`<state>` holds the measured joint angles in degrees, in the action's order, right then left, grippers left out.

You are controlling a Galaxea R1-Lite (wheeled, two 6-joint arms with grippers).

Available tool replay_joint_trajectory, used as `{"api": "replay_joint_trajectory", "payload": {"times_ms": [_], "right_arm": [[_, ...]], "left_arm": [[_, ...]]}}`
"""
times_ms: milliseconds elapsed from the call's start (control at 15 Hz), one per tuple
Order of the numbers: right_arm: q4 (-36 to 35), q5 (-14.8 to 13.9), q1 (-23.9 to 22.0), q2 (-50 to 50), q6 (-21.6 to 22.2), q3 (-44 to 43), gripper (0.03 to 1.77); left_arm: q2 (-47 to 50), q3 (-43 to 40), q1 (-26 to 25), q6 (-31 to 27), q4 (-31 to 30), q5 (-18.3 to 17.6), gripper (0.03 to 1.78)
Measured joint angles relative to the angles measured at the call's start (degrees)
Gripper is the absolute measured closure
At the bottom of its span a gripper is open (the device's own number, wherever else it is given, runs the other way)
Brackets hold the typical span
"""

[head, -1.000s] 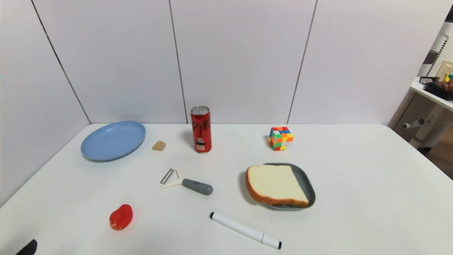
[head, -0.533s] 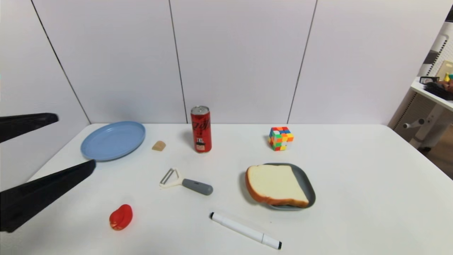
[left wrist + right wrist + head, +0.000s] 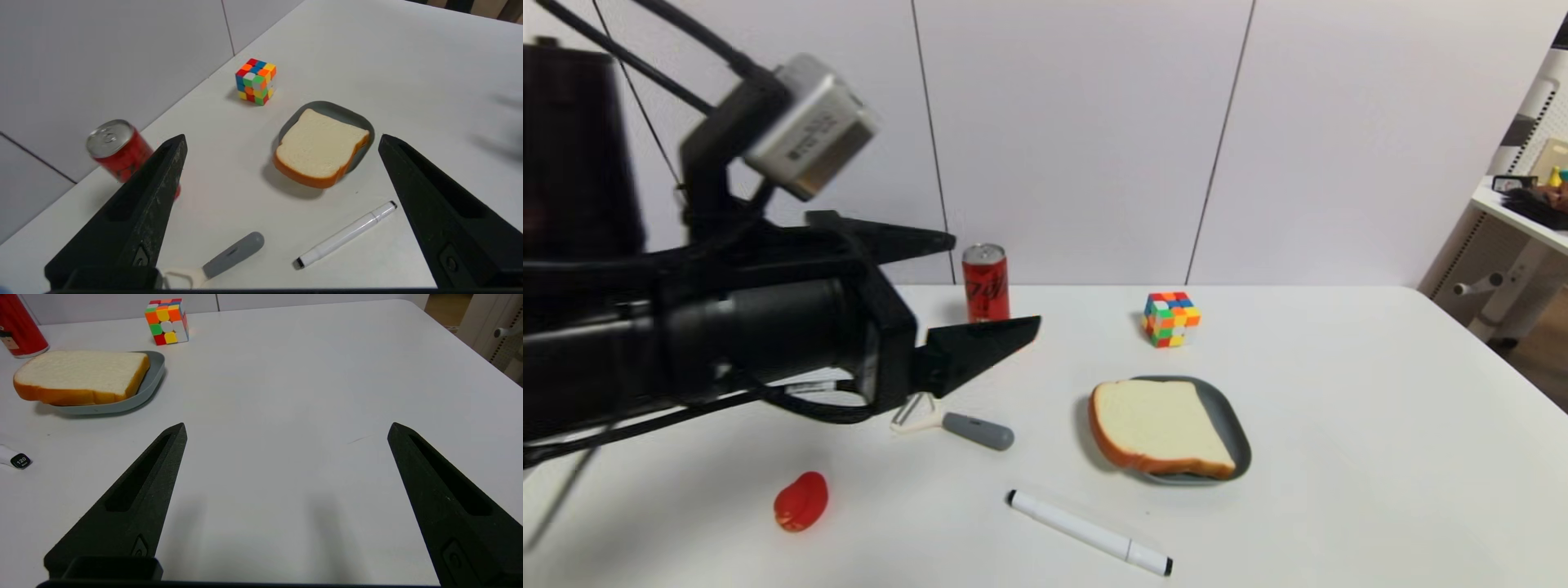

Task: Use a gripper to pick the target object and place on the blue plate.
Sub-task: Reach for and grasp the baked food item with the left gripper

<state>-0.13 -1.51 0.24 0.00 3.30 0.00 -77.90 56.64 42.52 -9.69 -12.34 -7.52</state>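
The left gripper (image 3: 998, 279), jaws spread wide (and empty), reaches in from the left, pointing toward the bread slice (image 3: 1160, 425). The right gripper (image 3: 288, 430) hangs open over the table (image 3: 278, 477).

The white table (image 3: 1339, 425) carries the grey tray (image 3: 1232, 433) right of its middle, a coloured cube (image 3: 1170, 319) and red can (image 3: 986, 282) near its back edge, a peeler (image 3: 976, 430), white marker (image 3: 1086, 531) and red object (image 3: 801, 501) towards its front edge.
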Motion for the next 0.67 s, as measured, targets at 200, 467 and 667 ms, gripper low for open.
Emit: {"api": "replay_joint_trajectory", "payload": {"times_ms": [200, 467, 667], "right_arm": [[-0.02, -0.02, 0.0, 0.0, 0.02, 0.0, 0.1], [-0.02, -0.02, 0.0, 0.0, 0.0, 0.0, 0.1], [-0.02, -0.02, 0.0, 0.0, 0.0, 0.0, 0.1]], "left_arm": [[-7.44, 1.82, 2.16, 8.46, -3.84, 0.44, 0.12], [-13.3, 2.32, 3.29, 24.32, -6.31, 0.89, 0.12], [-15.9, 0.94, 3.28, 35.84, -10.29, 0.85, 0.12]]}}
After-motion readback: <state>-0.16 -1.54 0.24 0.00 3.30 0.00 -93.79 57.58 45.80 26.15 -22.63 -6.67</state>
